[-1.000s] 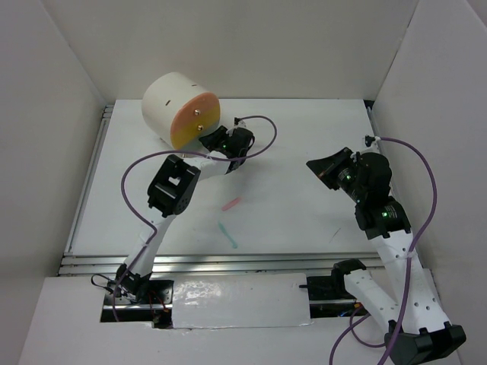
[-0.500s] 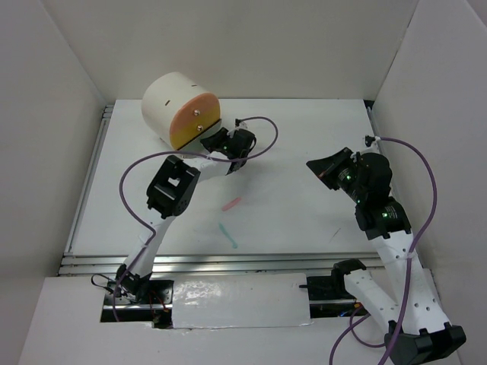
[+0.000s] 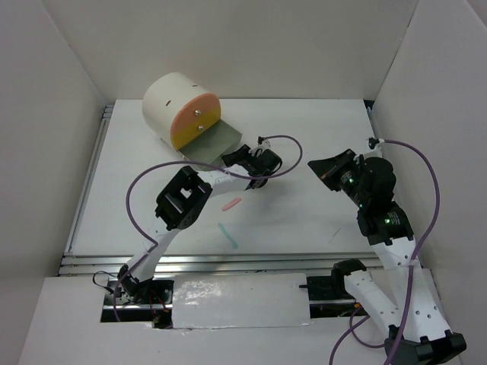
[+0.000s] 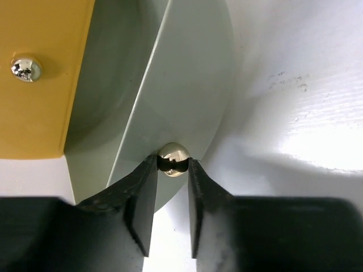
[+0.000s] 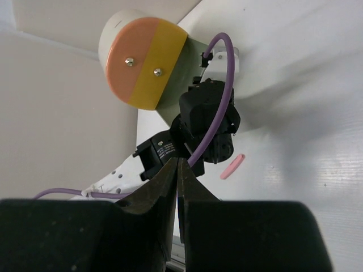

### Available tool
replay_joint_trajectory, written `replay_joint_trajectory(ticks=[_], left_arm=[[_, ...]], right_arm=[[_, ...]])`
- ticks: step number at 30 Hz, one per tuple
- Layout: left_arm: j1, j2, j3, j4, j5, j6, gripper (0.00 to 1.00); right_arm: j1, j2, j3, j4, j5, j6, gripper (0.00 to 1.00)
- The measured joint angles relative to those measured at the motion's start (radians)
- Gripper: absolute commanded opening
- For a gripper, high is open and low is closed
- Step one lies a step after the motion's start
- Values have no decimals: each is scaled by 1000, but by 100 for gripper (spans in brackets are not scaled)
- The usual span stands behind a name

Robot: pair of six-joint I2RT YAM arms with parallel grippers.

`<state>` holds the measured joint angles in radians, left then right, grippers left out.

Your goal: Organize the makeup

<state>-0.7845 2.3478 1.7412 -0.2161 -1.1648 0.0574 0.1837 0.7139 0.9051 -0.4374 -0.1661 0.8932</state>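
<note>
Cream cyl. box back-left on table, grey drawer open.

No legible text, label or number shows.

I see a white table under the left gripper and right gripper. Plain white walls stand ahead of and beside them, softly lit.
</note>
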Motion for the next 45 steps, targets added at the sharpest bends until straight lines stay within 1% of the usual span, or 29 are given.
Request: replay_joint_trajectory(ticks=[1,2,3,4,7,8,11,16,19,21,22,23,25,26,29,31,33,36,39,42,45], left_arm=[[-3,-1,0,-13,0,-13,52],[-3,-3,0,-24,6,-27,66],[-3,-5,0,-33,18,-42,73],[-3,-7,0,-43,23,-50,78],[-3,-12,0,-66,42,-78,84],[-3,-14,0,-74,48,-85,89],[-3,-26,2,-94,63,-97,99],[-10,-64,40,-187,102,-153,99],[-25,-119,80,-269,169,-203,100],[-36,-161,121,-335,248,-255,99],[-40,-187,138,-365,304,-279,99],[-44,-222,144,-391,370,-304,99],[-50,-298,128,-427,493,-336,100],[-52,-346,91,-426,563,-349,99],[-51,-510,-78,-418,755,-362,99],[-48,-599,-196,-415,855,-367,99],[-40,-647,-288,-396,926,-362,97],[-10,-658,-411,-346,1028,-343,95],[43,-637,-507,-303,1108,-326,94],[86,-595,-530,-272,1147,-318,93],[105,-557,-531,-226,1165,-314,93]], right_arm=[[0,-2,-3,4,-1,0,10],[0,-3,-5,5,-3,0,10],[0,-4,-8,8,-5,1,10],[0,-4,-11,10,-8,2,10],[0,-3,-16,12,-15,3,10],[0,-3,-16,14,-18,4,10],[0,-3,-16,22,-25,4,9],[0,-5,-16,23,-30,3,9],[0,-6,-16,23,-29,3,10],[0,-7,-16,21,-29,3,21],[0,-7,-13,18,-29,-1,30],[0,-7,-11,15,-29,-3,46],[0,-7,-1,4,-29,-14,65],[0,-5,8,-5,-29,-23,75],[0,3,50,-28,-31,-40,86],[0,10,80,-36,-34,-50,90],[0,16,100,-40,-36,-57,90],[0,20,106,-50,-42,-66,90],[0,31,109,-66,-46,-71,90],[0,49,116,-69,-56,-73,90],[0,66,126,-71,-62,-74,90]])
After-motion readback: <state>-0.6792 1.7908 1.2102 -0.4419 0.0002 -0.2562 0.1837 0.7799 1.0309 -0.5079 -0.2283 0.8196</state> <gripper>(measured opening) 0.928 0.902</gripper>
